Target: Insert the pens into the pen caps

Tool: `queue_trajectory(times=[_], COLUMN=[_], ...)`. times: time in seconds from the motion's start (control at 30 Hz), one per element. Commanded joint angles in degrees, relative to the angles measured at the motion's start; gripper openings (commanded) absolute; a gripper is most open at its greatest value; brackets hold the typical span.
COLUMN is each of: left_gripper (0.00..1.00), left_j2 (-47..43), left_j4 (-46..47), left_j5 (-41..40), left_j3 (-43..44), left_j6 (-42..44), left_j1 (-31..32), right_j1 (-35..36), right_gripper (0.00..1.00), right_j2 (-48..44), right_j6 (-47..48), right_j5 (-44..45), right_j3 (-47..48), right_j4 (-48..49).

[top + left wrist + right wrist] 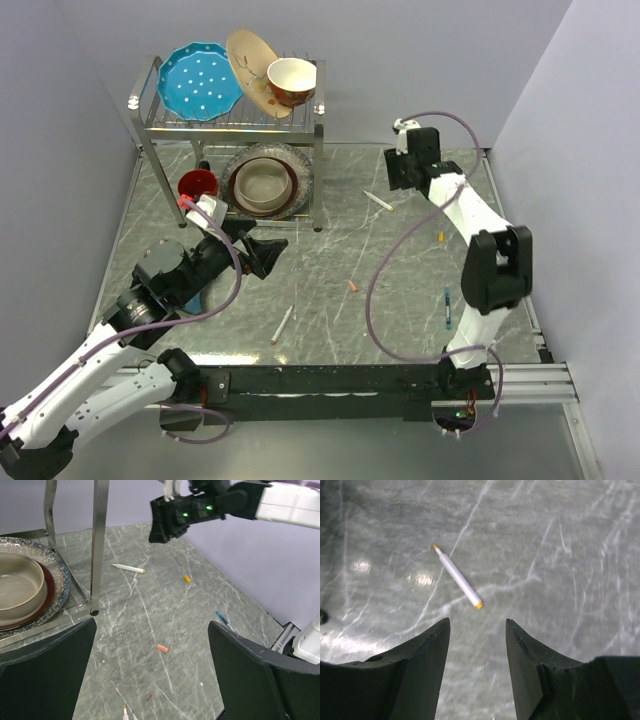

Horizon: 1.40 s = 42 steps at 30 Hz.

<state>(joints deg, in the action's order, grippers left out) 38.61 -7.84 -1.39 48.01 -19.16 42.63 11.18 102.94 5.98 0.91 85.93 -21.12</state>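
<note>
Looks like a robotics lab cell, not a real kitchen — plain lavender walls (60, 120) box in a marble-look tabletop (330, 270). Two robot arms (470, 212) are bolted to an aluminium rail (540, 378) at its edge, and a dish rack (320, 190) stands on top.

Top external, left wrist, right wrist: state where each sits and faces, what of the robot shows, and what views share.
Top external: above and behind the robot, looking down on the grey marbled table; white left arm and white right arm show.
Left wrist: on the left arm, facing across the table toward the right arm; left black fingers, open, at bottom.
Right wrist: on the right arm, facing down at the table; right black fingers, open, at bottom.
Shared: the thin white pen with orange-yellow ends, in all three.
</note>
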Motion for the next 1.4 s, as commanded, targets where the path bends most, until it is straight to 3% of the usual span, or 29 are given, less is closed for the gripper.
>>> queue_trajectory(times=[0.0,0.17,0.47,0.8,1.03,1.2,1.23,1.37], left_gripper=[0.99,0.99,0.99,0.99,0.99,0.99,0.99,0.99], left_j2=[-0.7,-1.1,-1.6,-1.3,-1.5,-3.2,-3.6,-4.9], left_j4=[2.5,1.9,2.7,2.7,3.0,3.4,3.9,3.8], left_j5=[0.2,-0.2,0.6,0.5,0.9,2.4,2.4,1.6], left_j3=[0.1,0.3,0.0,-0.1,-0.4,-1.1,-1.2,-1.6], left_j6=[0.8,1.1,1.2,1.1,1.8,2.7,2.7,2.6], left_j1=[0.3,0.3,0.3,0.3,0.2,0.3,0.3,0.3], right_j1=[-0.7,-0.8,-0.7,-0.8,-0.7,-0.7,-0.6,-0.5], right_gripper=[0.56,0.56,0.56,0.52,0.44,0.43,0.42,0.21], right_j2=[6.7,16.1,25.9,31.0,31.4,29.3,28.3,27.0], right_j6=[3.6,3.6,3.1,2.2,1.9,0.5,0.4,-0.7], right_j5=[-3.4,-8.6,-7.7,-5.4,-2.7,0.5,0.3,-0.7], right_j3=[9.3,18.5,25.5,28.1,29.0,24.0,23.2,20.2], right_j4=[-4.2,-10.6,-14.6,-17.1,-19.6,-19.7,-19.2,-17.6])
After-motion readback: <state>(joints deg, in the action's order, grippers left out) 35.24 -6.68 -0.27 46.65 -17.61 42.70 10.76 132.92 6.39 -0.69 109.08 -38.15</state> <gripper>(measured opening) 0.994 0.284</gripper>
